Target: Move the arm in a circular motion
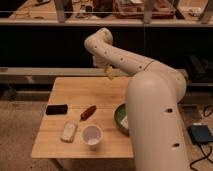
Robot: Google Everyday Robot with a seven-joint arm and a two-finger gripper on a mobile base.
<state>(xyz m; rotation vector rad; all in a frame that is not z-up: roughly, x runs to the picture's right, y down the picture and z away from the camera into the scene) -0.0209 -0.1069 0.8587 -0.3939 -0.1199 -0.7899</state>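
The cream-white arm [150, 95] fills the right of the camera view, its thick tube rising from the lower right to a rounded joint [100, 42] at top centre. Small dark dots run along it. The gripper [109, 73] is a pale tip hanging below that joint, above the far edge of the wooden table [75, 92]. It holds nothing that I can see.
On the table lie a black phone-like object [56, 109], a red-brown oblong item [88, 112], a pale packet [69, 132], a white cup [92, 135] and a green bowl [120, 118] partly hidden by the arm. Shelves stand behind. A dark box [200, 134] lies on the floor, right.
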